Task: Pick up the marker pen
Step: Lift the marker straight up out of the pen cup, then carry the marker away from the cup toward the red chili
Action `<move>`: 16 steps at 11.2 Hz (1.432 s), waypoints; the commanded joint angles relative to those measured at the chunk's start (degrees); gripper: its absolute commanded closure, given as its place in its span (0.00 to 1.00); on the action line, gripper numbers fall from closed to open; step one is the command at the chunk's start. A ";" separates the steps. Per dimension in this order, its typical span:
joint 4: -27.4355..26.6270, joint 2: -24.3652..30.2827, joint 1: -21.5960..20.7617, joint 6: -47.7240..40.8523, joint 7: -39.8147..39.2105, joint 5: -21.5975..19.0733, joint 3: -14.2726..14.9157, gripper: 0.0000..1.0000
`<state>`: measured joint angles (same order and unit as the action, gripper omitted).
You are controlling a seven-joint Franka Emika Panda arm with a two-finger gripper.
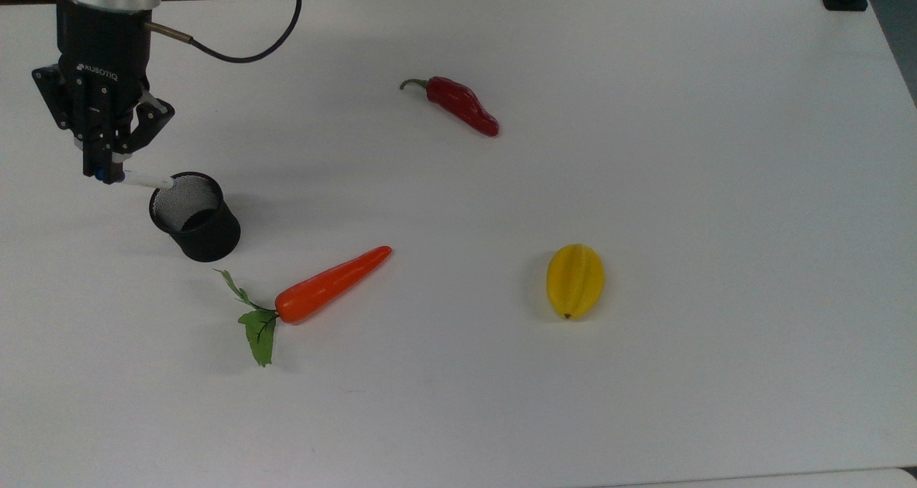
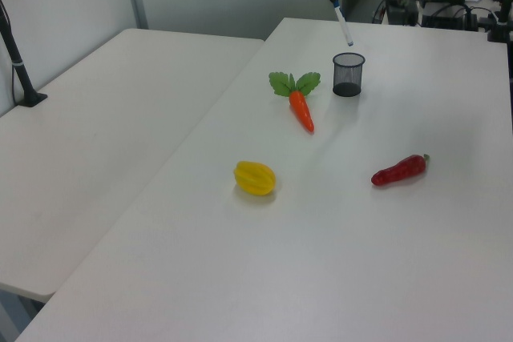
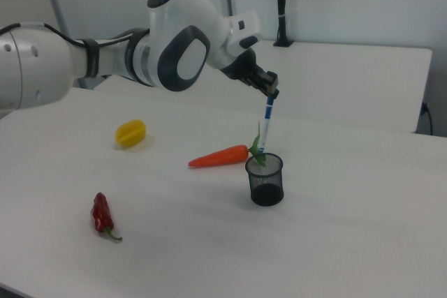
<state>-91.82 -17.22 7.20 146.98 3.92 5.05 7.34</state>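
Gripper (image 3: 271,94), jaws clenched on marker pen (image 3: 267,122): lift vertically until its tip clears the mesh cup (image 3: 265,179).

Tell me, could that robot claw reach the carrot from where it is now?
Probably, but not right away. The gripper is shut on the marker pen, hanging above the black mesh cup. The carrot lies in the open beside the cup, nothing covering it.

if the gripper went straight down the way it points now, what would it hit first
Probably the black mesh cup. The gripper points down with its jaws shut on the marker pen, whose lower end hangs just above the cup's mouth. Depth is unclear, so it might meet the rim.
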 commanded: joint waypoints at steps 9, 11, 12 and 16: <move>-1.70 4.57 -13.88 -29.10 7.50 -1.18 -2.58 0.87; -2.05 4.04 -13.88 -32.71 7.50 -1.27 -4.95 0.87; -2.14 3.52 -13.88 -33.42 7.50 -1.27 -5.66 0.87; -2.05 0.71 -14.49 -33.52 7.24 -1.27 -5.84 0.87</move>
<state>-93.62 -15.57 -6.53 114.24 10.65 4.56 1.37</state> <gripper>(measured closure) 0.811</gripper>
